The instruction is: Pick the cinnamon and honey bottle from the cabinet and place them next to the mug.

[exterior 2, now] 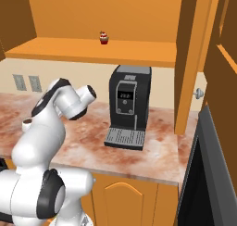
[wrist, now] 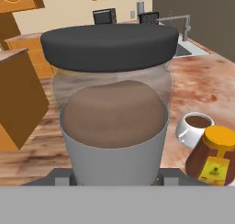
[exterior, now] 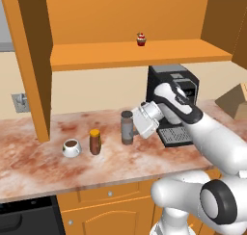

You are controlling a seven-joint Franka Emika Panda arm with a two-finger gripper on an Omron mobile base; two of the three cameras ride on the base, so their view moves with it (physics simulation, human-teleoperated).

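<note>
The cinnamon (exterior: 127, 127), a slim grey jar with a dark top, stands upright at counter level with my gripper (exterior: 130, 129) shut on it from the right. The jar (wrist: 114, 122) looms large and close in the hand view. Left of it on the counter is the honey bottle (exterior: 95, 141), amber with a yellow cap, also seen in the hand view (wrist: 215, 156). The white mug (exterior: 71, 148) with brown liquid sits just left of the honey bottle (wrist: 195, 126). Above, the orange cabinet (exterior: 135, 56) has its shelf board open to view.
A small red cupcake (exterior: 141, 39) is on the cabinet shelf. A black coffee machine (exterior: 173, 80) stands right behind my hand, and a tan wooden block (exterior: 236, 101) sits at the far right. An open cabinet door (exterior: 34, 60) hangs at the left.
</note>
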